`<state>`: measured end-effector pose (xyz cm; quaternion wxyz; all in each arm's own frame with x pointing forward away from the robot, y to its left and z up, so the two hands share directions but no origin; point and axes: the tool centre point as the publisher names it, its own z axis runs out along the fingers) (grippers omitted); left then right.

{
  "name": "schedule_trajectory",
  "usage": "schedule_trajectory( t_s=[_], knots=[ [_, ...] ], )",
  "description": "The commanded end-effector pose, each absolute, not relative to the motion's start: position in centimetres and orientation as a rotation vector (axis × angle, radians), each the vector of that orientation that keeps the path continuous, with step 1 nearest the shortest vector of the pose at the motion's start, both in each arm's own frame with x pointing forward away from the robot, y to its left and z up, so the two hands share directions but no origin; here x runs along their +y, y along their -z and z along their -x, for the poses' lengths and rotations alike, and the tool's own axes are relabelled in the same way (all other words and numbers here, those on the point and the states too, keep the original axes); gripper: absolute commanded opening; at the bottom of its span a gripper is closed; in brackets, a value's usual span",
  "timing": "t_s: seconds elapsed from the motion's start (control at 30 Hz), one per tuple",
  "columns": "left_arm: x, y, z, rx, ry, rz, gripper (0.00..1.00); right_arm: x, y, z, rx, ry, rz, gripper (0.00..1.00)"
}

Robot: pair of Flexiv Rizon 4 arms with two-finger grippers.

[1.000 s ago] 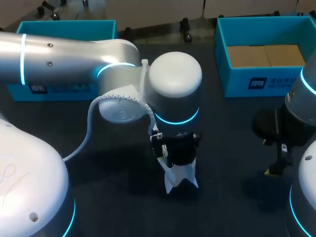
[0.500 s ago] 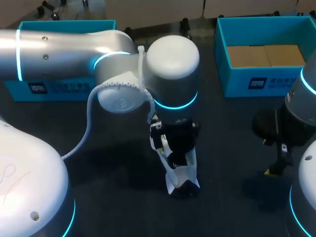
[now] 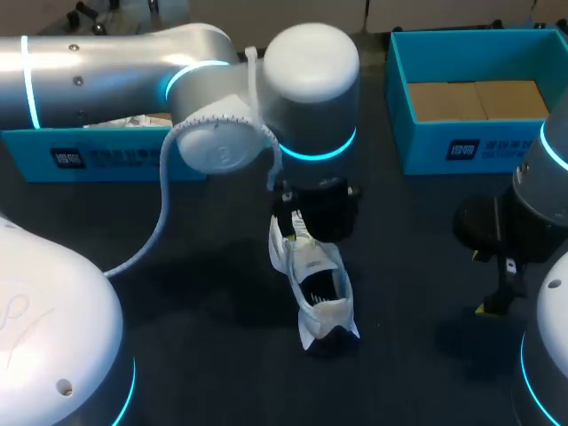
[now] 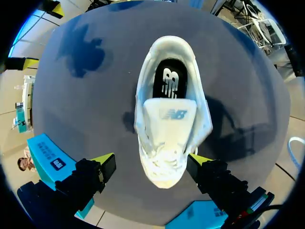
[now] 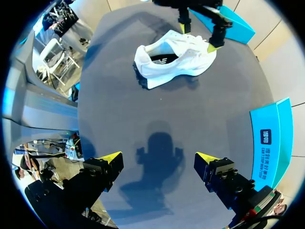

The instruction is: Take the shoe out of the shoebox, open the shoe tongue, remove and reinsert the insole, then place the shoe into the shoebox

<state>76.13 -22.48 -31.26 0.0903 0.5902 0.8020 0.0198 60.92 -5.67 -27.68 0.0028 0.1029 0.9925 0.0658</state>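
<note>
- The teal shoebox point(image 3: 106, 155) stands far to the left of and behind the shoe point(image 3: 318, 293), partly under the left arm. White paper shows inside it, so it is probably where the shoe goes at the end.
- The left gripper point(image 4: 151, 161) hangs just above the shoe's toe end. Its fingers are spread wide on either side of the toe and pinch nothing.
- The shoe lies out of the box on the dark table point(image 3: 222, 284), sole down, heel pointing away from the left gripper. Its tongue point(image 4: 167, 114) covers the front of the mouth, and the black insole point(image 4: 169, 83) shows behind it toward the heel.
- Judged from this, the take-out step is done and the tongue step is in hand. Next, the left arm needs to come down on the tongue's edge and fold it toward the toe, so the insole can be pinched at the heel.
- There is bare table all around the shoe, so nothing crowds a low approach.
- A second teal box point(image 3: 444, 146) with a brown floor sits behind and to the right of the shoe, well apart from it.
- The right gripper point(image 5: 158, 160) hovers over bare table well to the right of the shoe, its fingers apart and empty. It has free room to move in and steady the heel.
</note>
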Motion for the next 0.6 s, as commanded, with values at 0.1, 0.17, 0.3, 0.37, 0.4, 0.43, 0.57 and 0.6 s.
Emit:
schedule_trajectory(
  t_s=[0.1, 0.17, 0.3, 0.37, 0.4, 0.43, 0.57, 0.6],
  knots=[
    [-21.1, 28.8, -77.7, 2.398, 0.012, -1.775, 1.0, -5.7, 27.8, -60.7, 3.109, -0.207, -0.323, 1.0],
    [-20.6, 28.2, -77.8, 2.4, 0.045, -1.788, 0.85, -5.7, 27.8, -60.7, 3.109, -0.207, -0.323, 1.0],
    [-19.9, 27.6, -77.5, 2.401, 0.097, -1.834, 0.45, -5.7, 27.8, -60.7, 3.109, -0.207, -0.323, 1.0],
    [-19.6, 27.5, -77.1, 2.396, 0.112, -1.858, 0.2, -5.7, 27.8, -60.7, 3.109, -0.207, -0.323, 1.0],
    [-19.5, 27.5, -76.8, 2.395, 0.126, -1.87, 0.16, -5.7, 27.8, -60.7, 3.109, -0.207, -0.323, 1.0],
    [-19.3, 27.5, -76.4, 2.39, 0.13, -1.876, 0.18, -5.7, 27.8, -60.7, 3.109, -0.207, -0.323, 1.0],
    [-18.9, 28.4, -74.8, 2.378, 0.17, -1.906, 0.24, -5.7, 27.8, -60.7, 3.109, -0.207, -0.323, 1.0],
    [-18.9, 28.8, -74.4, 2.373, 0.168, -1.913, 0.23, -5.7, 27.8, -60.7, 3.109, -0.207, -0.323, 1.0]
  ],
)
